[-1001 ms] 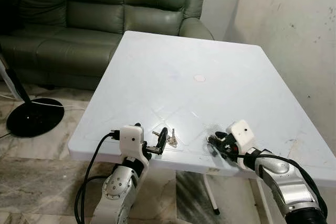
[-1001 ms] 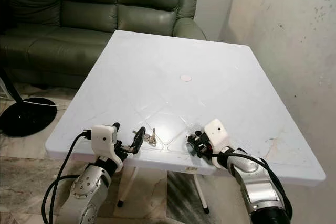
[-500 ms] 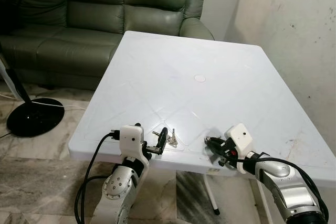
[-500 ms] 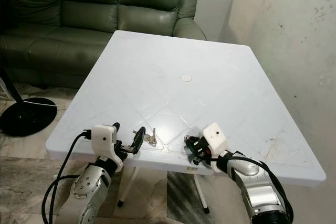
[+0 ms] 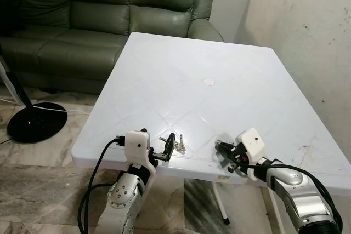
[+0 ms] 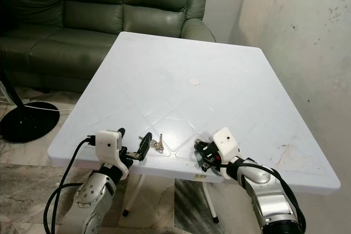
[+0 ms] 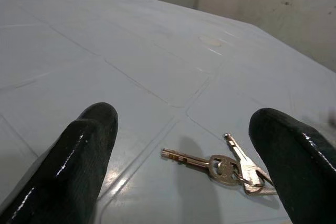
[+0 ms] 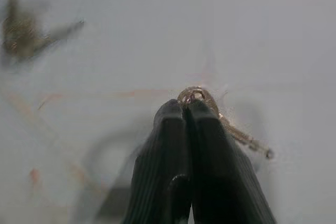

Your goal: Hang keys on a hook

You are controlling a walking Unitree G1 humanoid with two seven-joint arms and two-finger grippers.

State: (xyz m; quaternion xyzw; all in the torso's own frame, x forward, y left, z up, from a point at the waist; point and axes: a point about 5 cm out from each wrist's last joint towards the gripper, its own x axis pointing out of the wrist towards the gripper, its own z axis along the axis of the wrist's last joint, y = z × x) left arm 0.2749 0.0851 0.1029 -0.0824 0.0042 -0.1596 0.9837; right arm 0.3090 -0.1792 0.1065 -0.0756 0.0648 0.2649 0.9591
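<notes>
A bunch of keys (image 5: 179, 146) lies on the white table (image 5: 208, 58) near its front edge. My left gripper (image 5: 166, 148) rests open just short of them; in the left wrist view the keys (image 7: 231, 165) lie ahead between the two wide-apart fingers (image 7: 86, 145). Further right along the front edge, my right gripper (image 5: 220, 147) sits low on the table. In the right wrist view it (image 8: 185, 106) is shut on a metal key ring (image 8: 195, 95), and a key trails from that ring onto the table.
A green leather sofa (image 5: 109, 15) stands behind the table. A black round fan base (image 5: 35, 121) sits on the tiled floor at the left. A stained wall (image 5: 307, 26) runs close along the table's right side.
My right gripper has drawn back a little toward the table's front edge and to the left, still shut. The left gripper and the keys beside it have not moved.
</notes>
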